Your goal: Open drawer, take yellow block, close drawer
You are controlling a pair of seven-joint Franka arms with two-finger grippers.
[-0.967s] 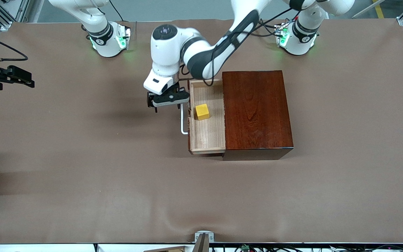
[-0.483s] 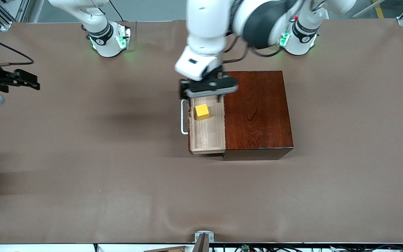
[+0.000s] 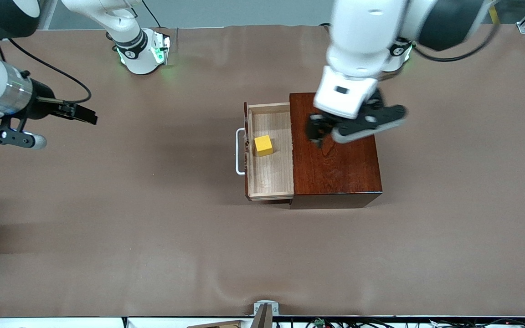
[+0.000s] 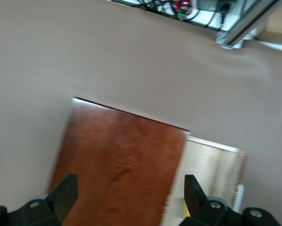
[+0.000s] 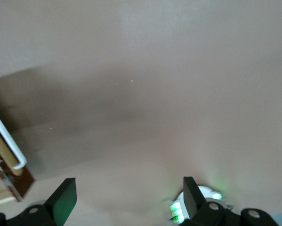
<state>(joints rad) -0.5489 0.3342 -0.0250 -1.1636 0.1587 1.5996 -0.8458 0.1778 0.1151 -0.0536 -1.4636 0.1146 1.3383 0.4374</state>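
The small plain yellow cube [image 3: 263,145] sits on the light-wood floor of the pulled-out drawer [image 3: 269,182], close to the front wall that carries the white U-shaped bar handle [image 3: 239,151]. It is not between either pair of jaws. It looks light, rigid and smooth-faced, so I judge it is best taken by two opposite flat sides from above, with fingers lowered clear of the drawer walls; a loose or crooked pinch could let it slip.

The left gripper [image 3: 352,129] hangs over the lid of the glossy dark reddish-brown wooden box [image 3: 335,159], jaws spread wide and empty; the cube lies off to one side of them, over the drawer. The right gripper [image 5: 126,202] hovers over bare table toward the right arm's end, jaws fully apart, holding nothing, the drawer handle well clear of them.

In the left wrist view the cube is mostly hidden behind the right-hand finger. How far the drawer runs inside the box is hidden.
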